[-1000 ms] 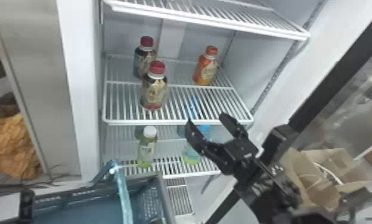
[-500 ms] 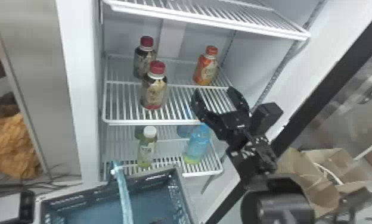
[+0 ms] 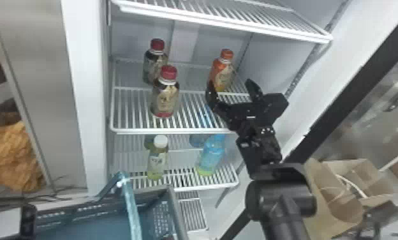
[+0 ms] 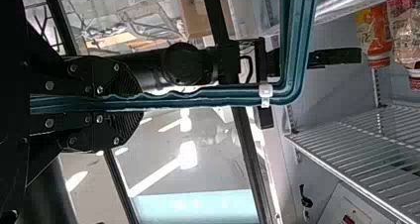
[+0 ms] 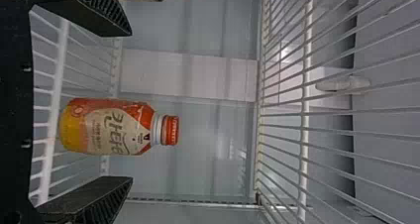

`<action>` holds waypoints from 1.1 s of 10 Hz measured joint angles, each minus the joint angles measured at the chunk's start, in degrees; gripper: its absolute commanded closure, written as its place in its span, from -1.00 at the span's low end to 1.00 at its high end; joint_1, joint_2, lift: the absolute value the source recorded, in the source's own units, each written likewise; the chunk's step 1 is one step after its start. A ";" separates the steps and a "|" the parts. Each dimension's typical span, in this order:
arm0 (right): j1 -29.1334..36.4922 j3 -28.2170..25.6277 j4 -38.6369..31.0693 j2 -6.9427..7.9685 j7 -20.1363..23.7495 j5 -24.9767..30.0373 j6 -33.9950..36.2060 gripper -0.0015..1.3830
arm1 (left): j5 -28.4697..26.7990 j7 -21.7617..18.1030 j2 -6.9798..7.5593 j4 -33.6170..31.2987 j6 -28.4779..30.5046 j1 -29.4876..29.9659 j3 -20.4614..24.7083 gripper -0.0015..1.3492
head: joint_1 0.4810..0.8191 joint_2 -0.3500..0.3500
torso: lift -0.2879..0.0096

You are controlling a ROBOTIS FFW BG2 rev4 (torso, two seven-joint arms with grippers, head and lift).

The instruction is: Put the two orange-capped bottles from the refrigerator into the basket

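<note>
My right gripper (image 3: 232, 87) stands open in the head view, just in front of the orange-capped bottle (image 3: 224, 71) at the right of the middle shelf. The right wrist view has the same bottle (image 5: 111, 127) upright between the spread fingers of my right gripper (image 5: 131, 106), with gaps on both sides. At the bottom left of the head view hangs the blue basket (image 3: 176, 213) by its teal handle (image 3: 131, 207). In the left wrist view, my left gripper (image 4: 134, 102) is closed around that handle (image 4: 198, 97).
Two dark bottles with red caps (image 3: 165, 95) stand left on the same shelf (image 3: 188, 130). Below are a white-capped bottle (image 3: 158, 159) and a blue one (image 3: 211, 154). An upper shelf (image 3: 227, 27) overhangs; the fridge door edge (image 3: 342, 102) is at right.
My right gripper has risen from in front of the lower shelf to the orange-capped bottle, staying open. The basket has shifted slightly, first right, then back left.
</note>
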 measured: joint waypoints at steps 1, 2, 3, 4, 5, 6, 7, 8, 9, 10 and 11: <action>-1.51 0.20 1.76 -0.01 -0.63 0.26 -0.22 -1.00 | 0.00 0.00 -0.01 0.00 0.00 0.00 0.00 0.78 | 0.27 -1.00 | 0.67; -3.17 0.42 3.83 -0.01 -1.11 0.34 -0.50 -1.00 | 0.00 0.00 -0.01 0.00 0.00 0.00 0.00 0.78 | 0.27 -1.00 | 0.67; -4.94 0.60 6.35 -0.01 -1.59 0.23 -1.40 -1.00 | 0.04 0.00 -0.01 0.00 0.00 0.00 -0.02 0.78 | 0.27 -1.00 | 0.67; -6.55 0.83 8.60 -0.01 -2.09 0.09 -2.40 -1.00 | 0.06 0.00 0.02 0.00 0.00 0.00 -0.09 0.78 | 0.27 -1.00 | 0.67; -8.45 1.29 11.14 -0.06 -2.75 0.07 -3.29 -1.00 | 0.09 0.00 0.10 0.00 0.00 -0.08 -0.23 0.78 | 0.27 -1.00 | 0.67; -10.53 2.00 14.04 -0.28 -3.37 0.11 -4.25 -1.00 | 0.11 0.00 0.25 0.00 0.00 -0.23 -0.44 0.78 | 0.27 -1.00 | 0.67; -12.31 2.54 16.69 -0.55 -3.63 0.10 -4.83 -1.00 | 0.17 0.00 0.33 0.00 0.00 -0.28 -0.54 0.78 | 0.27 -1.00 | 0.67; -13.94 2.94 19.47 -0.69 -4.15 0.02 -5.29 -1.00 | 0.25 0.00 0.41 0.00 0.00 -0.28 -0.57 0.78 | 0.27 -1.00 | 0.67; -15.10 3.43 21.48 -0.82 -4.79 0.07 -5.51 -1.00 | 0.33 0.00 0.47 0.00 0.00 -0.28 -0.60 0.78 | 0.27 -1.00 | 0.67; -16.34 4.02 23.44 -0.99 -4.95 0.10 -5.61 -1.00 | 0.36 0.00 0.59 0.01 0.00 -0.29 -0.75 0.78 | 0.27 -1.00 | 0.67; -17.57 4.76 25.32 -1.19 -5.29 0.08 -5.63 -1.00 | 0.43 0.00 0.67 0.03 0.00 -0.41 -0.96 0.78 | 0.27 -1.00 | 0.67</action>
